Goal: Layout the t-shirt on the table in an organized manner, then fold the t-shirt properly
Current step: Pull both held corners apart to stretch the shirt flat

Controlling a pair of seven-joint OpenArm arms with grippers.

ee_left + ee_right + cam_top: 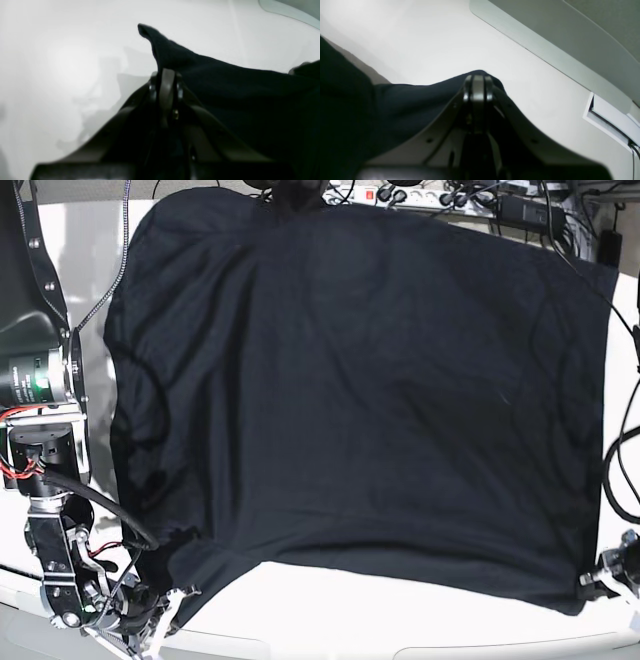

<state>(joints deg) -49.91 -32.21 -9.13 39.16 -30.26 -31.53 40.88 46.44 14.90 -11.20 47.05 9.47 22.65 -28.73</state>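
Observation:
The black t-shirt (360,390) is lifted and stretched wide, filling most of the base view above the white table (350,605). My left gripper (590,580) is shut on one shirt corner at the lower right. In the left wrist view its jaws (166,73) pinch dark fabric (225,82), with a small tip of cloth poking past them over the table (62,62). My right gripper (175,595) is shut on the other corner at the lower left. In the right wrist view (477,77) it clamps a fold of the shirt (407,100) above the table (432,37).
A power strip with cables (450,195) lies along the far side. The right arm's motor housing (35,380) stands at the left. The table's curved edge (545,52) runs close to the right gripper, with a white slotted fitting (607,115) beside it. The edge also shows in the left wrist view (287,10).

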